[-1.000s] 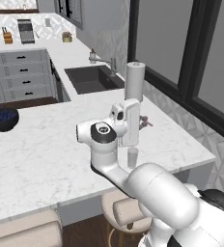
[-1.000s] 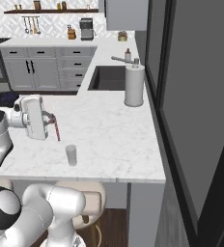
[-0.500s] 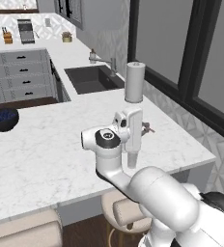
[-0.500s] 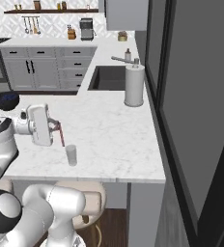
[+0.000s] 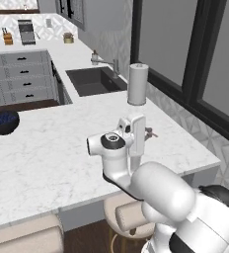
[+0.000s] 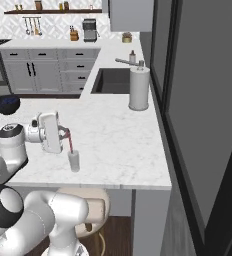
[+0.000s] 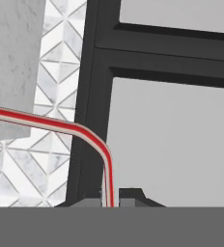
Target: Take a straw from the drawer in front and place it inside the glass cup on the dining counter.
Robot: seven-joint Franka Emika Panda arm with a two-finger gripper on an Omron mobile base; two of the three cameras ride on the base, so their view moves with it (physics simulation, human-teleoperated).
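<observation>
Straw (image 6: 70,143) is pinched in the closed gripper (image 6: 65,136), hung upright with its lower end at the cup (image 6: 74,161). That aim looks meant for a clean drop inside.

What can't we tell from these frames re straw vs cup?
- Left base view: glass cup partly hidden behind the arm; straw mostly covered too.
- Right base view: straw above glass cup; too small to tell if the tip is inside.
- Hand view: gripper fingertips cut off by the bottom edge.
</observation>
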